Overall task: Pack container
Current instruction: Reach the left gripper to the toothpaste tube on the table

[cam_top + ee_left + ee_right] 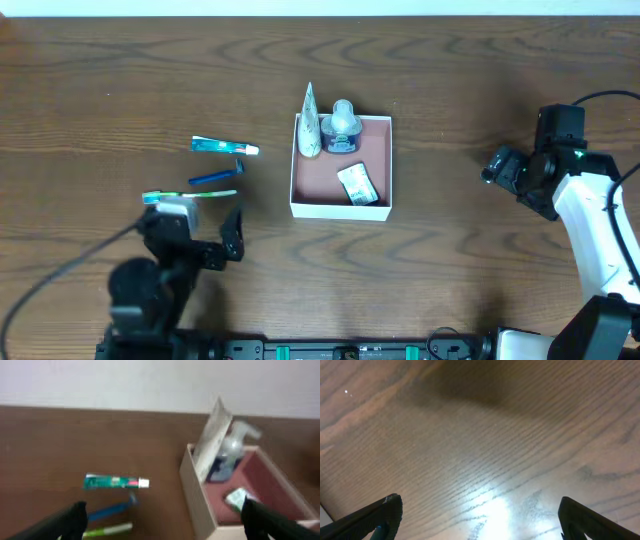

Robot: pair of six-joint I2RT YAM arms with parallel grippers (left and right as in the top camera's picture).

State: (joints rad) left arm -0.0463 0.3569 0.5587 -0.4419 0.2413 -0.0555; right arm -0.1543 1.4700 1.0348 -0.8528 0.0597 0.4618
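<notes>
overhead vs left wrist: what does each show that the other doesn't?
Overhead only: the right arm, well apart from the container. Left wrist only: the white pouch rising well above the container's rim. Both: toothpaste tube, blue-handled item and green toothbrush outside it; pump bottle and packet inside.

The left wrist view is blurred throughout, and the container (195, 492) is cut off by its lower edge. Print on the small packet (357, 185) cannot be read. The left gripper is cropped to fingertips.
</notes>
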